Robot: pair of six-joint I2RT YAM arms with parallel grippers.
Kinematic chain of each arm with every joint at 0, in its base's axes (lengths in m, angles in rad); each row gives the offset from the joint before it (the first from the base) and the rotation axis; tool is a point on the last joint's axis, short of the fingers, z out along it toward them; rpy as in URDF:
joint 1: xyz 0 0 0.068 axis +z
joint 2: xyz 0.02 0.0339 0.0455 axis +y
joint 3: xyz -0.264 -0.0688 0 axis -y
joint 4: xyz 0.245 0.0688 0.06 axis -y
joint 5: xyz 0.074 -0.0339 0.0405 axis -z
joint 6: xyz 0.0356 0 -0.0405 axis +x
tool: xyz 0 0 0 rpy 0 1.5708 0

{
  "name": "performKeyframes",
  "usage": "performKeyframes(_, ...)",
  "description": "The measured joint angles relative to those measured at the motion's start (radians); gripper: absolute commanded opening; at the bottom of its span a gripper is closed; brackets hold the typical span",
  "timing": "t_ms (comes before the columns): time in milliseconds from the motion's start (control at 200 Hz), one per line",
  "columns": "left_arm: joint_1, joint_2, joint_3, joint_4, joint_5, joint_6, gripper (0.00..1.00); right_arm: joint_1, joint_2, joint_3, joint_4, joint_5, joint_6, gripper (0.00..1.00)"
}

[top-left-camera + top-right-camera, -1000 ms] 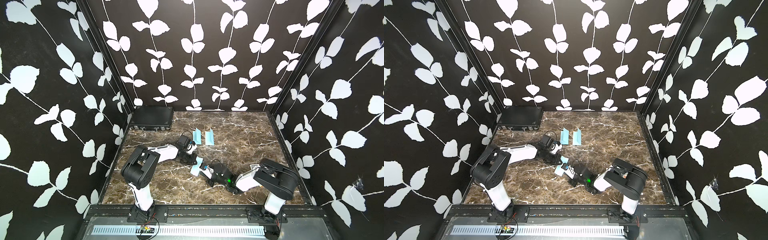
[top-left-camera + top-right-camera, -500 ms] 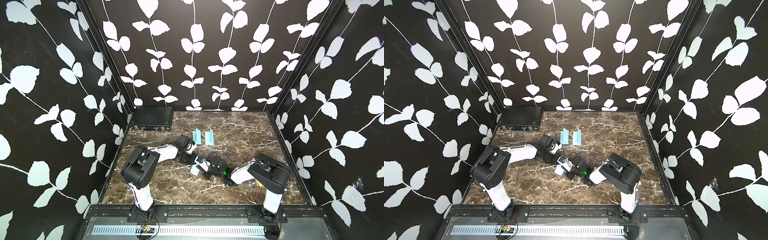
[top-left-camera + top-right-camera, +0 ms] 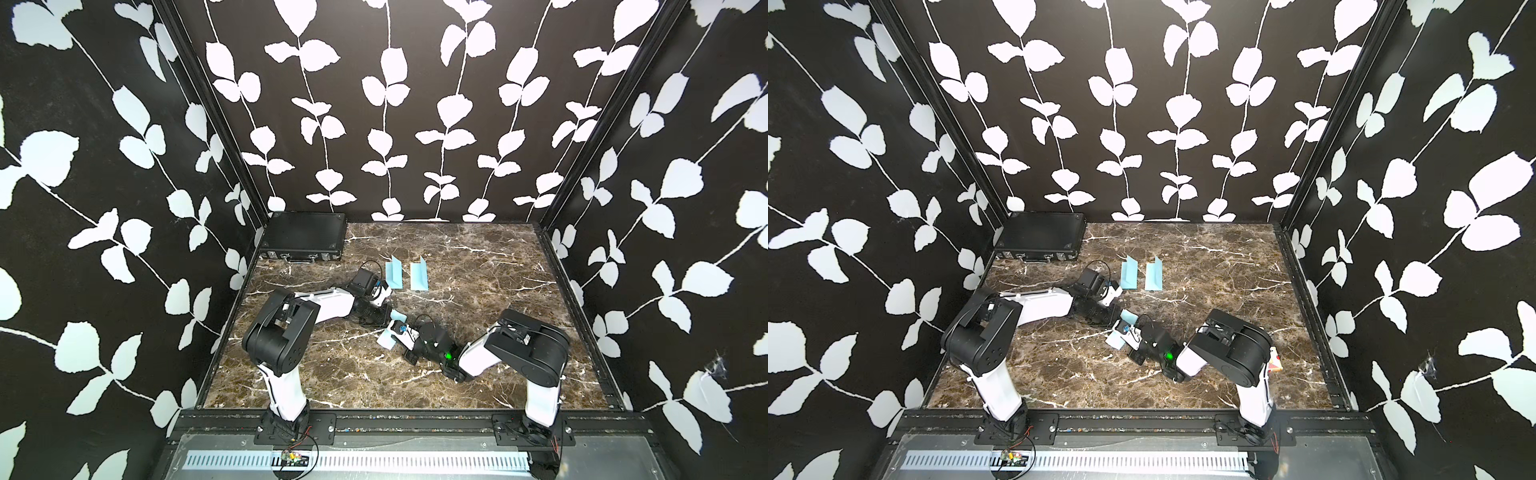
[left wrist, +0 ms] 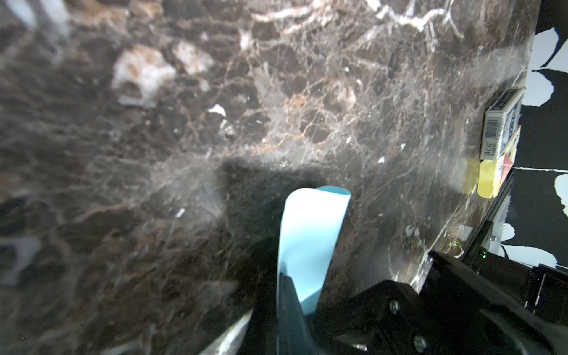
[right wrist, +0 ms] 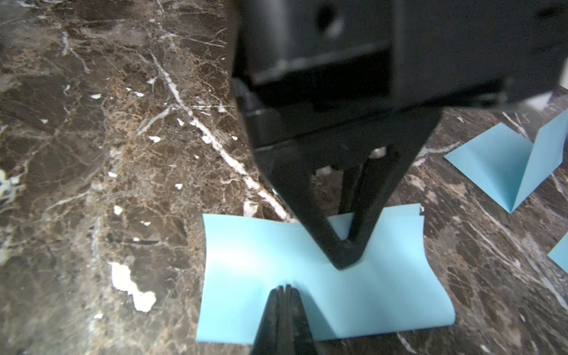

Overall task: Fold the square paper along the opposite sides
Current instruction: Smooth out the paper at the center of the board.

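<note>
A: The paper?
B: The pale blue square paper (image 5: 246, 264) lies bowed on the marble (image 3: 478, 270), well in front of the black case (image 3: 303, 237). The left gripper (image 5: 347, 249) is clamped on it. The right gripper (image 5: 284, 290) is closed, tips on its edge.
A: Any writing?
B: "BCG" on a card box (image 4: 499, 123).
A: Changed?
B: The right gripper has crept closer; paper unmoved.

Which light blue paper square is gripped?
The curled light blue paper, pinched by the left gripper; the two creased papers behind lie free.
</note>
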Motion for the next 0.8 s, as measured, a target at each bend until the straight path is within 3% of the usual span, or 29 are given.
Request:
performKeyframes(220,0.002,0.000,-0.003,0.005,0.002,-0.010,0.00,0.052,-0.008,-0.007,-0.006,0.062,0.002,0.00)
performKeyframes(570,0.005,0.008,0.007,0.011,0.000,-0.011,0.00,0.093,-0.106,-0.043,-0.137,0.049,0.035,0.00)
performKeyframes(800,0.015,-0.005,-0.036,0.084,-0.001,-0.047,0.00,0.025,-0.320,-0.150,-0.223,0.034,0.093,0.00)
